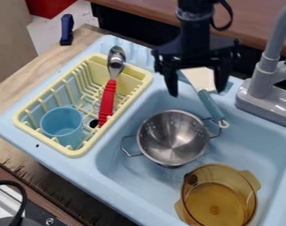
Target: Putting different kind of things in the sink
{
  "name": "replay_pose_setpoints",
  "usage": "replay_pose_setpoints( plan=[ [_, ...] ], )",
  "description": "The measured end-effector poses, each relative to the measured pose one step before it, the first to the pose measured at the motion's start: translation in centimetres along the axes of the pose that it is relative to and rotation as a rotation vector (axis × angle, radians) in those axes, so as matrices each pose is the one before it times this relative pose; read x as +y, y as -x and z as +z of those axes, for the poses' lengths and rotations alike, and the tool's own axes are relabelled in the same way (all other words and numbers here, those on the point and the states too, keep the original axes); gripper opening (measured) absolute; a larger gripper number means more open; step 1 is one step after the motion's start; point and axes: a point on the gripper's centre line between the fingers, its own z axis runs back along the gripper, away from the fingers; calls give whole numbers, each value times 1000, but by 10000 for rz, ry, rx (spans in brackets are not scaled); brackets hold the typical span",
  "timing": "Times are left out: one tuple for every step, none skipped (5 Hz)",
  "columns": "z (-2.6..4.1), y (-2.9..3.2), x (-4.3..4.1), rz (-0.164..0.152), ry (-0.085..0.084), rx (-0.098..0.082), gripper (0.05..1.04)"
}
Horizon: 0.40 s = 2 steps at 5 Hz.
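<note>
The black gripper [196,88] hangs over the back edge of the sink with its two fingers spread apart. Behind and below it, a spatula with a cream blade and blue-grey handle [211,106] lies over the sink's back rim, its handle end pointing down into the basin. In the blue sink [125,174] sit a metal colander [174,137] with wire handles and, nearer the front, an amber transparent pot [219,196]. Nothing is seen held by the gripper.
A yellow dish rack [80,152] at the left holds a blue cup [62,126] and a red-handled spoon [108,97]. The grey faucet [264,79] stands at the right. A dark blue object [67,29] is on the wooden counter [16,95].
</note>
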Motion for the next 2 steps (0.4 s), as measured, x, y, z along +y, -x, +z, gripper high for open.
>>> replay_pose_setpoints(
  plan=[
    [-33, 674, -478, 177, 7, 184, 999],
    [-1057, 111, -163, 101, -201, 71, 999]
  ],
)
